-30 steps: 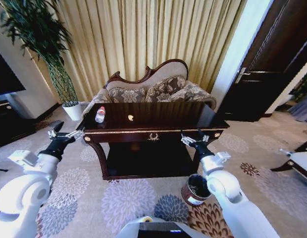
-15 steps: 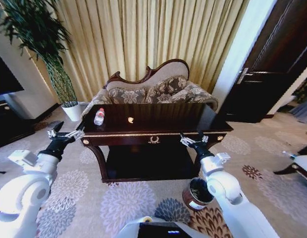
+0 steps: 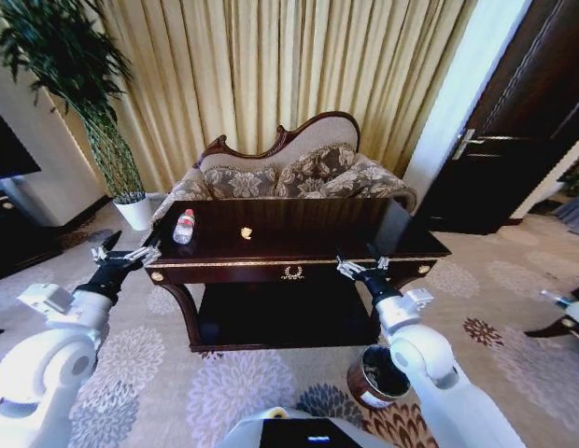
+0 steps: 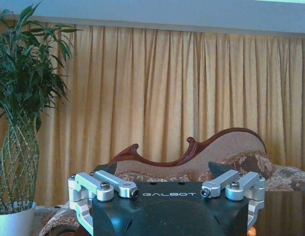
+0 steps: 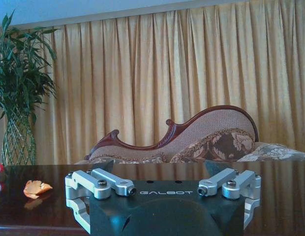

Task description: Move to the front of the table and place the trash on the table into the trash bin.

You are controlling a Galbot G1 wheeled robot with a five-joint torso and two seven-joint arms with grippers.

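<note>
the robot faces the console table's surface [image 3: 299, 247]. the water bottle [image 3: 184, 226] lies at its far left, an orange scrap [image 3: 247, 232] mid-top. left gripper [image 3: 122, 256] and right gripper [image 3: 360, 268] hang at the near edge, jaws open, empty, likely readied for reaching. the trash bin [image 3: 375, 375] sits on the carpet, near right.

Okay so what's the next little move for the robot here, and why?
Probably keep driving forward to the table, arms held still. The robot already faces the table, the bottle lies near the left claw's end, and both claws are open and empty, the right claw at the front edge.
</note>
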